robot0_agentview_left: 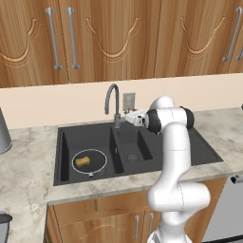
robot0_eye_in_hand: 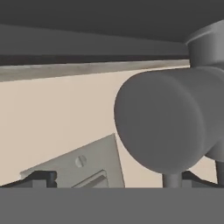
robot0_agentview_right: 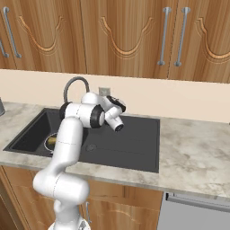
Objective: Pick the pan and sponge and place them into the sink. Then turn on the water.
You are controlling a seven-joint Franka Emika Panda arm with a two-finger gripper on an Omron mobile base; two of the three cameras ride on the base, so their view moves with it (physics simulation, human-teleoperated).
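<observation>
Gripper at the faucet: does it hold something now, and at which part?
Nothing is held. The gripper is open, close to the grey faucet. The pan and the sponge already lie in the sink.

The robot arm (robot0_agentview_left: 174, 156) is smooth and white, made of fat round tubes joined like sausages. Dark grey rings sit where the parts meet, near the middle of the left base view. Its hand (robot0_agentview_right: 113, 114) is white with a black band on top. Two small dark finger tips (robot0_eye_in_hand: 41, 178) poke up at the bottom of the hand view.
</observation>
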